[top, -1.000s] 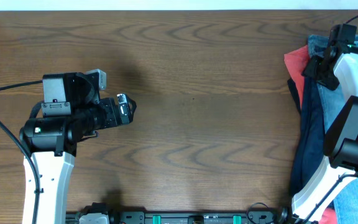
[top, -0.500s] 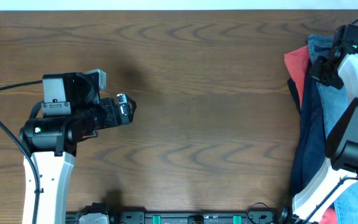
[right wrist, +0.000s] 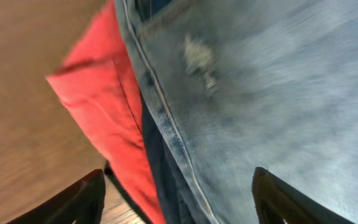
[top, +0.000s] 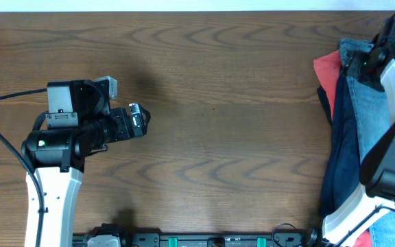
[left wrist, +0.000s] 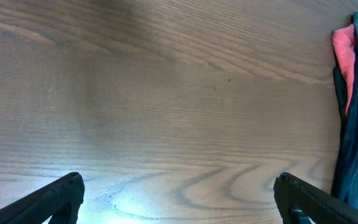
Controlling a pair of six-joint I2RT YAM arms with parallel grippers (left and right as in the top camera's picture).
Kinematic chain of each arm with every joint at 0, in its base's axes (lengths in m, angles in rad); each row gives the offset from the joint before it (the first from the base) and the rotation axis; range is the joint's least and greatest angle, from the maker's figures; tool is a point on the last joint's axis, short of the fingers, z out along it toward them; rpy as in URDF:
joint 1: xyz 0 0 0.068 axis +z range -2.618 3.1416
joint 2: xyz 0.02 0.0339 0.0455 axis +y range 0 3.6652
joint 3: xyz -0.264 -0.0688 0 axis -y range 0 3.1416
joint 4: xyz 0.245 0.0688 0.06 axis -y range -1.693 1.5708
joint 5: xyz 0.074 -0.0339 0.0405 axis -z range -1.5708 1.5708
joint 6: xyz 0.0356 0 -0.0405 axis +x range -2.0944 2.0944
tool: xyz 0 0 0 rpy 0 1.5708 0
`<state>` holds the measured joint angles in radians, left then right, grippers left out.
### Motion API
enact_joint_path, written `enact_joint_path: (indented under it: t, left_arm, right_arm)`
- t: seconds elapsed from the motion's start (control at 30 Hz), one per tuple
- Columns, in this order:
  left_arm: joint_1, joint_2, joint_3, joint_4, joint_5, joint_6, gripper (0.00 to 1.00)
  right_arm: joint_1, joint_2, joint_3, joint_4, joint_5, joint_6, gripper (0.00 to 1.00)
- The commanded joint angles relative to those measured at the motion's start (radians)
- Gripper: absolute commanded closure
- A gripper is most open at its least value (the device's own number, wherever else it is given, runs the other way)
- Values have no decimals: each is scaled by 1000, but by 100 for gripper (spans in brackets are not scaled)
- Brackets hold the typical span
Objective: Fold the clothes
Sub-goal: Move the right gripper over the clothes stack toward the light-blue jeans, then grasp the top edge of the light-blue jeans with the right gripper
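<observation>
Light-wash jeans [top: 370, 103] heaped at the right edge of the wooden surface [top: 238, 82], atop a red garment [top: 326, 70] and a navy garment [top: 337, 154], right claw [right wrist: 179, 205] spread wide, empty, over the denim, left claw [left wrist: 179, 199] wide open, empty, mid-left of the frame

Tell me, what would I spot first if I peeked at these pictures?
Your eye jumps to the light blue jeans heaped at the right edge of the brown table, with a red-orange garment poking out beside them and a dark navy one alongside. The right tool hangs open just above the jeans. The left arm sits far off on the other side, over bare wood.
</observation>
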<state>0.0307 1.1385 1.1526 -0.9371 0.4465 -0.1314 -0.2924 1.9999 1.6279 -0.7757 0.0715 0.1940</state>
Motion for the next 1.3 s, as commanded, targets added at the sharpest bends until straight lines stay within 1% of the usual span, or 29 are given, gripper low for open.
enact_joint_path:
  t: [0.0,0.07,0.1,0.23,0.43,0.53,0.6,0.73,0.87,0.97,1.03,1.1,1.23,1.27]
  left_arm:
    - [3,5,21,-1,13,-1,2]
    - [3,5,21,-1,13,-1,2]
    - [3,5,21,-1,13,-1,2]
    - [3,5,21,-1,14,-1,2]
    - [3,5,21,-1,14,-1,2]
    - [2,5,21,-1,14,-1,2]
    - [3,5,21,-1,14,-1,2]
    - [3,5,21,-1,14,-1,2]
    - [3,-2,24,0,14,-1,2]
    - [3,-16,32,3,14,-1,2]
    - [3,-28,35,4,13,0,2]
    - [3,-39,35,4,13,0,2]
    - [3,-46,35,3,13,0,2]
    - [3,-46,35,3,14,0,2]
  right_arm:
    - [-2,73,-6,-1,-24,-81,32]
    - [-3,100,-6,2,-14,-95,42]
    - [-4,110,-6,3,2,-95,44]
    - [-6,123,-6,10,34,-93,58]
    - [-25,123,-6,7,132,-21,82]
    - [-47,123,-6,0,129,19,89]
    - [-61,123,-6,-6,101,30,98]
    - [-79,109,-5,-7,-8,29,99]
    - [-80,38,-2,-2,-121,-12,99]
    - [-80,-45,4,3,-132,-16,98]
    - [-80,-95,4,7,-131,-16,94]
    - [-80,-130,4,12,-115,-16,92]
    - [-80,-143,4,-8,-93,-16,94]
    - [-80,-138,3,-15,-91,-16,97]
